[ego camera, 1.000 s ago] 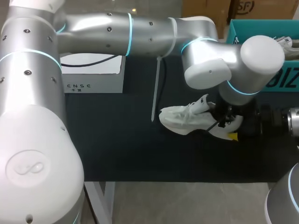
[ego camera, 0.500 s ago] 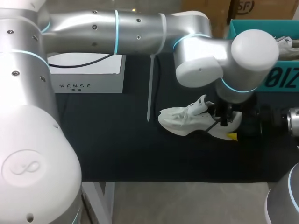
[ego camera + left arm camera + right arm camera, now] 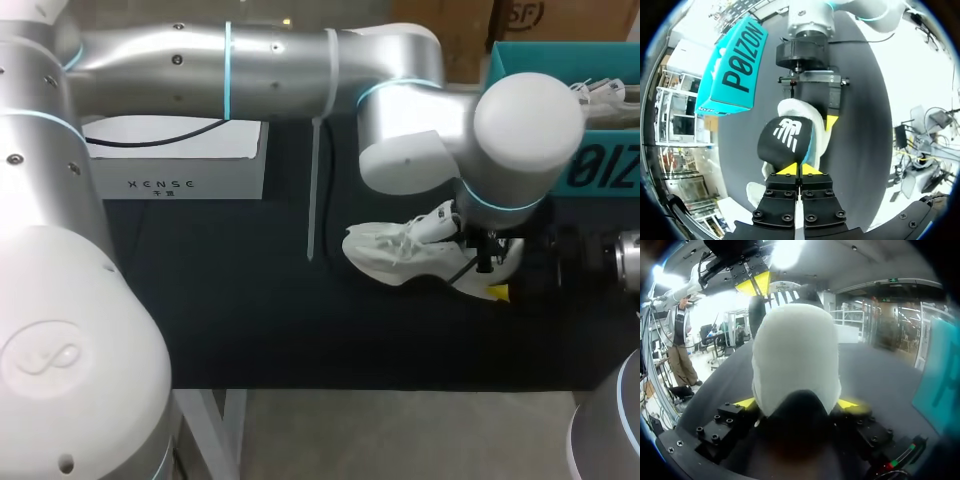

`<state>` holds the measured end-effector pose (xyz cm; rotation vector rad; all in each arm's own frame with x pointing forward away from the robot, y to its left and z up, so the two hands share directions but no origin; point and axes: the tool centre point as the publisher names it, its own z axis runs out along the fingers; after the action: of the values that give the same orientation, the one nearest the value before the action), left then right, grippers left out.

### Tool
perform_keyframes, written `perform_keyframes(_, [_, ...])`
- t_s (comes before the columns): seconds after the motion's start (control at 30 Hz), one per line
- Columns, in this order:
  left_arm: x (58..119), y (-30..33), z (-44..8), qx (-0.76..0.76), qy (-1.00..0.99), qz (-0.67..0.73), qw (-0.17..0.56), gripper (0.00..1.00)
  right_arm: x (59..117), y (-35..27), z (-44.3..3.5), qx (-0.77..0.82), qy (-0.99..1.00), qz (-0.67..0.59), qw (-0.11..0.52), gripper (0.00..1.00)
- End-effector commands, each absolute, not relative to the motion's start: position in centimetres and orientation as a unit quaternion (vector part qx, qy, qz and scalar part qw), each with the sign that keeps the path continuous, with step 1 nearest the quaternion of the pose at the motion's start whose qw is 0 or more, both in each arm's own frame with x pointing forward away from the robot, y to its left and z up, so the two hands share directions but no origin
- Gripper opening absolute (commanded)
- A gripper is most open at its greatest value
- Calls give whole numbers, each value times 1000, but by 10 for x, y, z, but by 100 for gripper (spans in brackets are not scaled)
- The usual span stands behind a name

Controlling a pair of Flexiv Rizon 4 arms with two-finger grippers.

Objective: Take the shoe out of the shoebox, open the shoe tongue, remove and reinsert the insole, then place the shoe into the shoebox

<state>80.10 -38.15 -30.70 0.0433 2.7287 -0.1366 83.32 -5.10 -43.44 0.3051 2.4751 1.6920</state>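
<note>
The white shoe (image 3: 395,255) stands on its sole on the dark mat, toe toward the left. My left arm reaches across from the left, and its wrist hides the shoe's opening in the head view. In the left wrist view my left gripper (image 3: 800,169) is shut on the edge of a black insole (image 3: 787,141) with a white logo, which stands up out of the shoe (image 3: 817,130). My right gripper (image 3: 797,404) comes in from the right with a finger on each side of the shoe's heel (image 3: 795,355), gripping it. The teal shoebox (image 3: 600,170) stands at the back right.
A white box (image 3: 190,165) sits at the back left under my left arm. A thin white strap (image 3: 313,190) hangs from that arm beside the shoe. Bare dark mat (image 3: 260,320) stretches in front and to the left of the shoe.
My left arm has shifted a little to the left above the shoe, and the shoe's tongue end has risen slightly. The right gripper has stayed in place on the heel.
</note>
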Motion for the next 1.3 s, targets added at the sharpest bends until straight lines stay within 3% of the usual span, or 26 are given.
perform_keyframes(0.03, [792, -379, -298, 20, 974, -59, 216, 0, 834, -49, -437, 102, 820, 559, 64, 0])
perform_keyframes(0.87, [778, -393, -282, -1, 940, -193, 281, 0, 834, -49, -437, 102, 820, 559, 64, 0])
perform_keyframes(1.3, [778, -444, -258, 27, 921, -256, 290, 0, 834, -49, -437, 102, 820, 559, 64, 0])
